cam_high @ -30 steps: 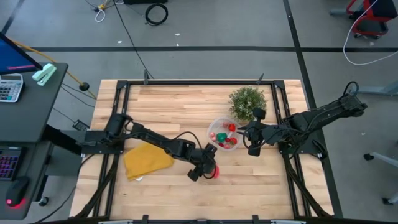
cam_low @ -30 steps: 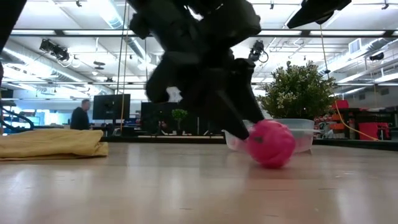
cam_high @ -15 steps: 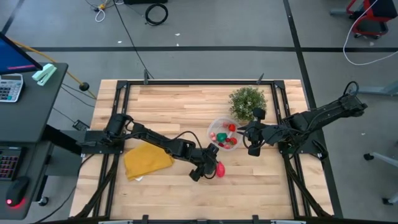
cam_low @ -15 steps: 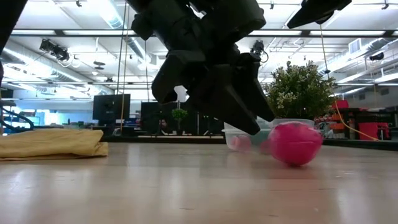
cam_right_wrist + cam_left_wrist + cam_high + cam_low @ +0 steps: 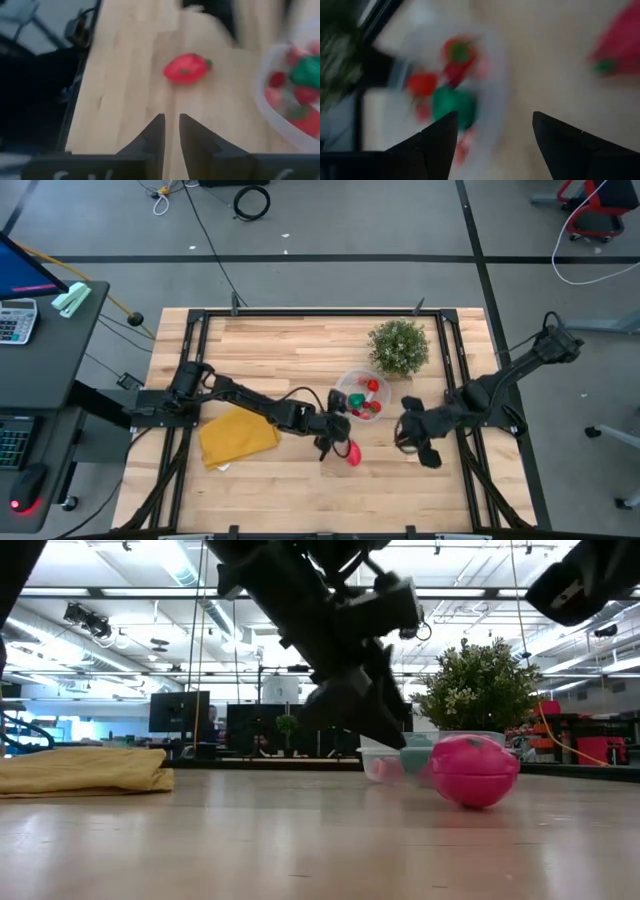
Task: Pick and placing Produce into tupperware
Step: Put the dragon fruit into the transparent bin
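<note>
The pink strawberry (image 5: 352,452) lies loose on the table (image 5: 260,350), just beside the tupperware (image 5: 345,385); the left gripper (image 5: 331,442) stands released above it, the right gripper (image 5: 412,442) nearly closed, empty

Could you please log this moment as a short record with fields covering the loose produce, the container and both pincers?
loose produce: one pink-red piece lies on the table, outside the tupperware
tupperware: near the potted plant, already holds red pieces and a green one
left pincer: open, empty, beside the loose piece
right pincer: nearly shut, empty, on the loose piece's far side from the left pincer
yellow cloth: lying by the left arm
</note>
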Tool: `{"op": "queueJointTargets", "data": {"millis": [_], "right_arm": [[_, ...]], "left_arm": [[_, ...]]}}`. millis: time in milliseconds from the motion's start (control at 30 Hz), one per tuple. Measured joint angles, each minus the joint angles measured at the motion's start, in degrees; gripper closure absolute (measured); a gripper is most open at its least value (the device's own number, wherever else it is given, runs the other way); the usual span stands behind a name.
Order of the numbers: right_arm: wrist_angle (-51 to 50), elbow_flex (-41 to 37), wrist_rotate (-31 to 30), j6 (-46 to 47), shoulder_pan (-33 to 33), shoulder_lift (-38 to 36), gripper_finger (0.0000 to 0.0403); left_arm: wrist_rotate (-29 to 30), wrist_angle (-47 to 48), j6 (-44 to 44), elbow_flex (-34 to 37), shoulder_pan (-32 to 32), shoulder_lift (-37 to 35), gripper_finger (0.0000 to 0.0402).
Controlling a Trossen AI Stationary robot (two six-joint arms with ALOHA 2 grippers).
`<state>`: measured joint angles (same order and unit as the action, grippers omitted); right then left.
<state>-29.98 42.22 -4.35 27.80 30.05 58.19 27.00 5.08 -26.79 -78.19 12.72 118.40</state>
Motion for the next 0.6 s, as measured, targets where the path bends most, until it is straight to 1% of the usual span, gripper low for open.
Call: {"op": "queueJointTargets", "data": {"millis": [33, 100, 167, 233, 300, 400, 467, 600], "right_arm": [[1.68, -0.71, -0.11, -2.05, 0.79, 0.14, 0.0334], [4.54, -1.52, -1.98, -6.77, 1.66, 0.51, 0.033], [6.99, -1.57, -4.61, -10.78, 2.36, 0.78, 0.0328], [10.49, -1.57, -6.38, -16.98, 2.94, 0.92, 0.0329], [14.64, -1.57, -6.31, -23.21, 3.44, 0.99, 0.0333], [21.74, -1.57, -5.69, -30.43, 3.5, 1.19, 0.0342], [24.24, -1.57, -5.7, -32.12, 2.92, 1.19, 0.0345], [26.04, -1.55, -5.7, -30.93, 0.62, 2.75, 0.0337]], "left_arm": [[2.16, 0.91, 1.69, 0.0, -0.18, -0.16, 0.0141], [4.24, 3.67, 6.42, 0.05, -0.72, -0.74, 0.0144], [4.4, 7.73, 11.71, 0.07, -1.34, -1.94, 0.0148], [4.55, 11.69, 16.41, 0.02, -1.98, -3.09, 0.0153], [4.75, 16.85, 20.66, 0.02, -2.56, -4.18, 0.0158], [4.88, 24.17, 24.78, 0.02, -3.36, -5.89, 0.0166], [4.97, 28.64, 27.04, 0.02, -3.88, -6.85, 0.0171], [4.98, 36.33, 29.22, 0.02, -5.0, -7.53, 0.0182]]}}
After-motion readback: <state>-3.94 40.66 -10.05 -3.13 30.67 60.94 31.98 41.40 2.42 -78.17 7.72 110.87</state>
